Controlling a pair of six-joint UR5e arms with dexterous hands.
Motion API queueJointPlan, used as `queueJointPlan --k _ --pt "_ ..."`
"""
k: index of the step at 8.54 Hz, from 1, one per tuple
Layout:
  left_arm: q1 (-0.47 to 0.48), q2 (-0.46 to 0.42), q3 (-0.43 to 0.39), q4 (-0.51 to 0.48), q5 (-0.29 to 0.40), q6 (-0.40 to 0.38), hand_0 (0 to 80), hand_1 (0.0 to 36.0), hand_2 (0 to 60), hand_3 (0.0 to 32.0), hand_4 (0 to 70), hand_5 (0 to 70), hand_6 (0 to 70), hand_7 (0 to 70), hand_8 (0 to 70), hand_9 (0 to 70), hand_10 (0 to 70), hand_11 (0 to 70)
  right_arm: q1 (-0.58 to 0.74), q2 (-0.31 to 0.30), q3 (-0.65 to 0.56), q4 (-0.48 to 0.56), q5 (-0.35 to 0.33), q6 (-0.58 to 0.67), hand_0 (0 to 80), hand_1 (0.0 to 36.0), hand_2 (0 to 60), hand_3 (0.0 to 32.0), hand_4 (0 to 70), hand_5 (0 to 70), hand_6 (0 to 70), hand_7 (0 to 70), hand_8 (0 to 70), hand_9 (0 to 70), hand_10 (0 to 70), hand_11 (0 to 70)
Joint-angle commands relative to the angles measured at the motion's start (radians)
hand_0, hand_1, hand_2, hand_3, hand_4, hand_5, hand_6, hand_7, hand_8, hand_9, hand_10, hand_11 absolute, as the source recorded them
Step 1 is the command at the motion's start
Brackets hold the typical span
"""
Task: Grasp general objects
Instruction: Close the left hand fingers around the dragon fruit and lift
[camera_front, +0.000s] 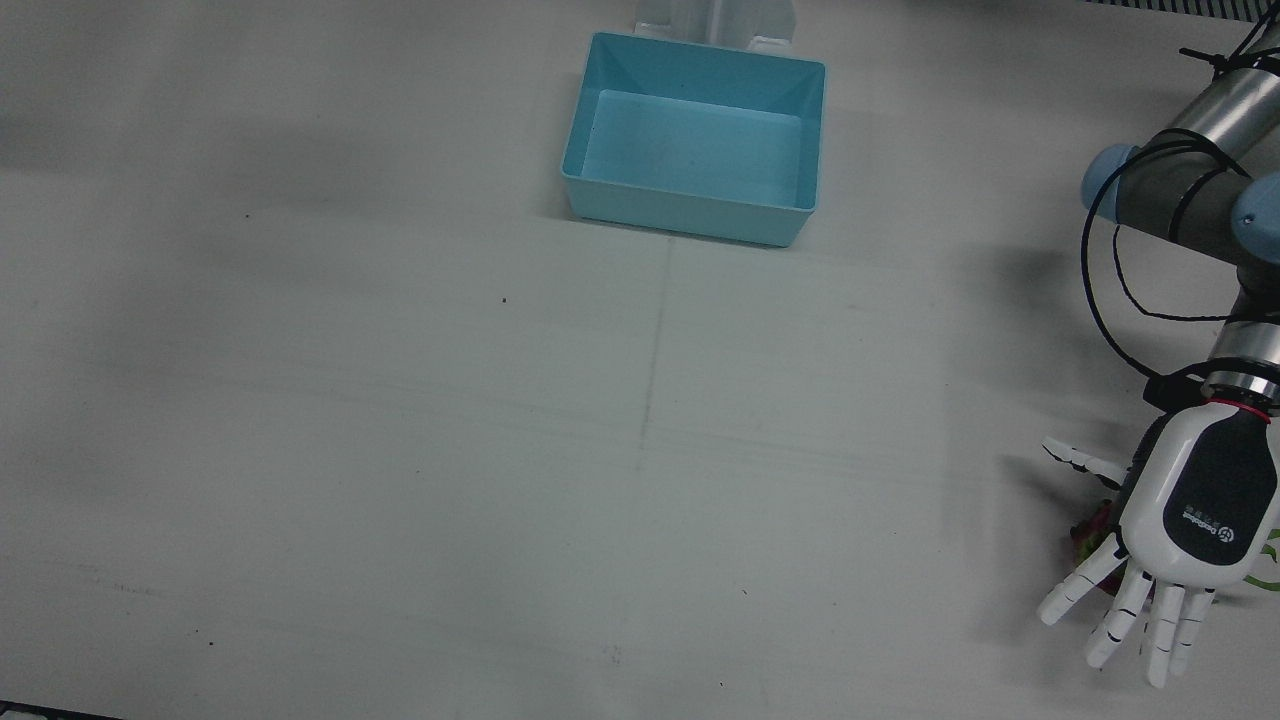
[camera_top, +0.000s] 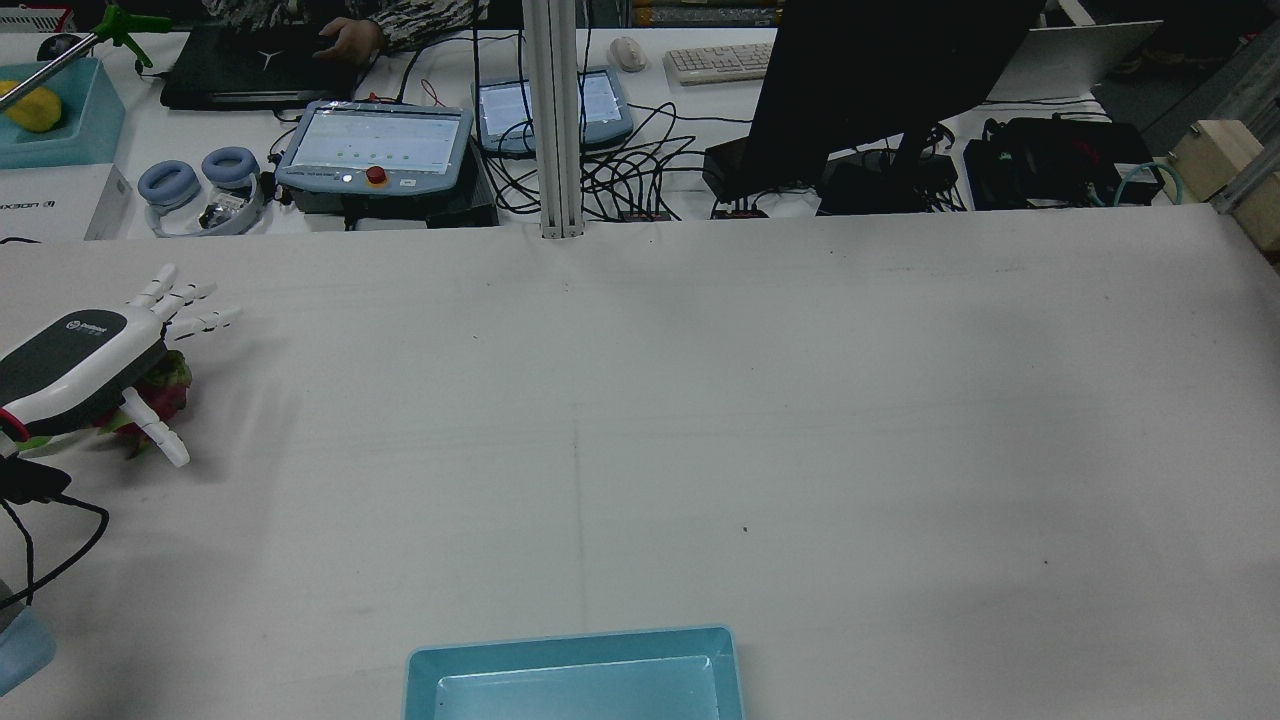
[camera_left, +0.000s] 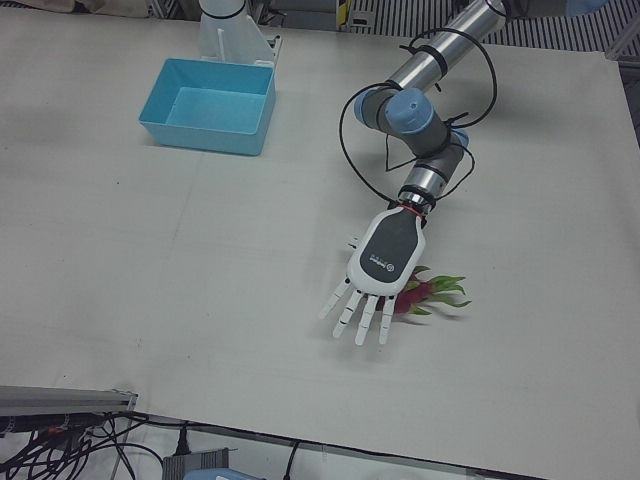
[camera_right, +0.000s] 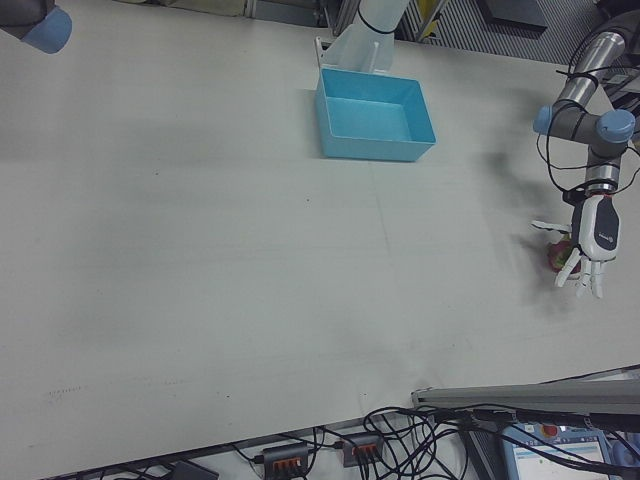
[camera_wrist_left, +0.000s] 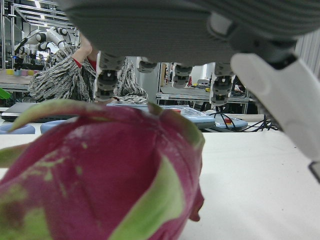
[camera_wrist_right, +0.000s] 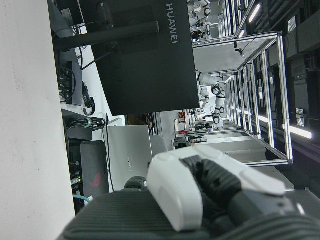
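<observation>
1. Filling the left hand view, the dragon fruit (camera_wrist_left: 100, 175) lies on the white table (camera_front: 400, 400), far from the blue bin (camera_front: 693, 140), out toward the table's left edge on the operators' side.
2. Directly over the dragon fruit hovers the left hand (camera_left: 382, 258), palm down, fingers (camera_left: 362, 315) spread and thumb out to the side — half open, holding nothing.
3. Risk, as I judge it: the dragon fruit is rounded with loose leafy scales, so fingers closing off-centre could roll it aside or pinch only a scale, which may tear or slip.
4. Another risk — pressing down too hard would jam the fruit against the table before the fingers wrap it.
5. Hidden: the palm covers most of the dragon fruit in the overhead views, so whether they touch is unclear.
6. Only part of the right hand (camera_wrist_right: 200, 195) shows, in its own view; whether it is open or closed I cannot tell.
</observation>
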Motion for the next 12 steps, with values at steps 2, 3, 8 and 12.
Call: queueJointPlan --k 2,3,8,12 --pt "-0.003 0.012 0.05 -0.038 0.0 0.007 0.0 25.2 60.0 18.4 5.6 0.0 0.0 16.1 0.0 1.8 0.0 0.0 0.0 0.0 0.0 0.0 0.0 0.0 0.0 0.0 0.0 0.0 0.0 0.0 0.0 0.0 0.0 0.0 0.0 0.0" --pt "0.0 0.012 0.055 -0.039 0.0 0.009 0.0 26.8 60.0 18.0 5.8 0.0 0.0 16.5 0.0 1.9 0.0 0.0 0.0 0.0 0.0 0.0 0.002 0.0 0.0 0.0 0.0 0.0 0.0 0.0 0.0 0.0 0.0 0.0 0.0 0.0" --pt "0.003 0.012 0.084 -0.058 -0.002 0.009 25.4 35.9 60.0 4.4 5.0 32.0 0.0 34.9 0.0 5.5 0.0 0.0 0.0 0.0 0.0 0.0 0.0 0.0 0.0 0.0 0.0 0.0 0.0 0.0 0.0 0.0 0.0 0.0 0.0 0.0" --pt "0.001 0.012 0.084 -0.059 -0.003 0.018 80.0 36.0 60.0 0.0 35.5 70.0 47.8 70.0 8.5 18.6 30.7 48.2 0.0 0.0 0.0 0.0 0.0 0.0 0.0 0.0 0.0 0.0 0.0 0.0 0.0 0.0 0.0 0.0 0.0 0.0"
